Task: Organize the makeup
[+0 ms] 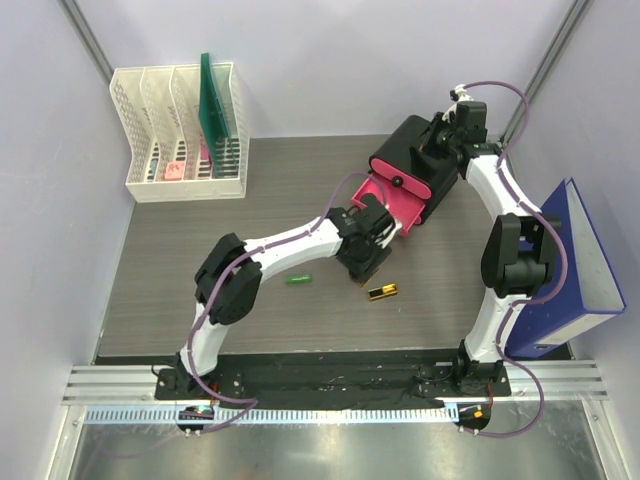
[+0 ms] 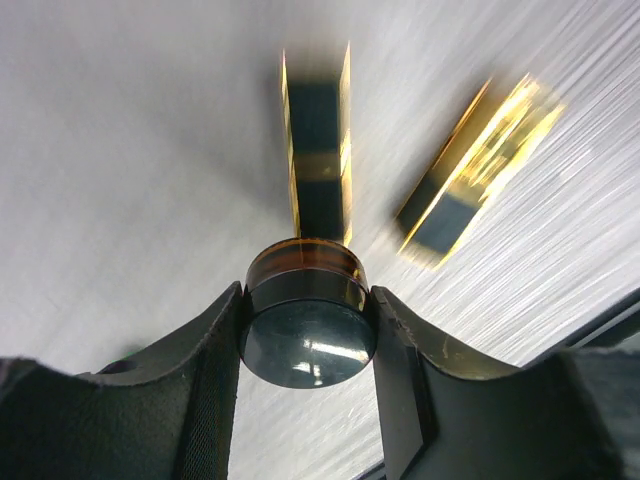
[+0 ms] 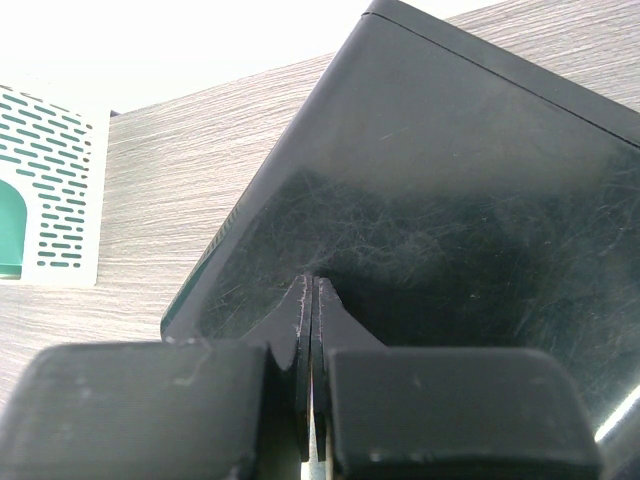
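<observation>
In the left wrist view my left gripper (image 2: 308,318) is shut on a round dark cap with an amber band under it, the end of a stick held above the table. Both fingers (image 2: 215,350) touch the cap's sides. Just beyond it lie two gold-black sticks (image 2: 316,150) (image 2: 478,170). From above, the left gripper (image 1: 365,262) hangs over the table's middle, with one stick (image 1: 382,292) to its right and a slim green tube (image 1: 299,278) to its left. My right gripper (image 3: 314,285) is shut and empty, resting on the black box's top (image 3: 460,200).
The black box (image 1: 412,160) has a pink drawer (image 1: 384,198) pulled open toward the left gripper. A white file rack (image 1: 185,125) at the back left holds a green folder (image 1: 215,100) and a small pink block (image 1: 172,171). A blue binder (image 1: 575,255) stands at the right.
</observation>
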`<action>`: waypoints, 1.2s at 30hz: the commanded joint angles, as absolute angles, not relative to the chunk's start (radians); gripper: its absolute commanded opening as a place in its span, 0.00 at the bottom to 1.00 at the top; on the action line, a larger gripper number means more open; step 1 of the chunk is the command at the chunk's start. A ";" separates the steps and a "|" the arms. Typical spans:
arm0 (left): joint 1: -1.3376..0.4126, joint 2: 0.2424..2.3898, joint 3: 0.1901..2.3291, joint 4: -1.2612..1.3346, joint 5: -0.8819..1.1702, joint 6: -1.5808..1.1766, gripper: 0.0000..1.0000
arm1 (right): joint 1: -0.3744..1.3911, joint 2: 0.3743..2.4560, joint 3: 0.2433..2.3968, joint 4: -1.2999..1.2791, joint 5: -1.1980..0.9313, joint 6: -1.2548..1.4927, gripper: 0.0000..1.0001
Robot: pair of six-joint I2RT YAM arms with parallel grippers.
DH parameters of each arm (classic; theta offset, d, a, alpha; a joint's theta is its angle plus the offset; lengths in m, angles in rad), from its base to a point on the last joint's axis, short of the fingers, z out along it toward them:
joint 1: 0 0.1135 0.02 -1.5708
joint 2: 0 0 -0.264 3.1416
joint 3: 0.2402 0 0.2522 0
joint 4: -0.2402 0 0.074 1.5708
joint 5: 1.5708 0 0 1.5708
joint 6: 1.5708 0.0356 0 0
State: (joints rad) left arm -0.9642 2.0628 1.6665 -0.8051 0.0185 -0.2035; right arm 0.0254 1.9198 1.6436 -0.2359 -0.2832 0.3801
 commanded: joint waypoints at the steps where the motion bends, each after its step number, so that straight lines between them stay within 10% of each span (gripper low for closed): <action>1: -0.940 2.092 1.866 -0.799 0.006 -0.221 0.00 | 0.034 2.026 1.549 -0.566 -0.219 0.330 0.01; 11: -0.865 2.240 2.258 -0.762 0.041 -0.322 0.00 | 0.034 2.025 1.545 -0.565 -0.224 0.333 0.01; 36: -0.828 2.410 2.395 -0.568 0.078 -0.428 0.11 | 0.041 2.029 1.520 -0.552 -0.241 0.336 0.01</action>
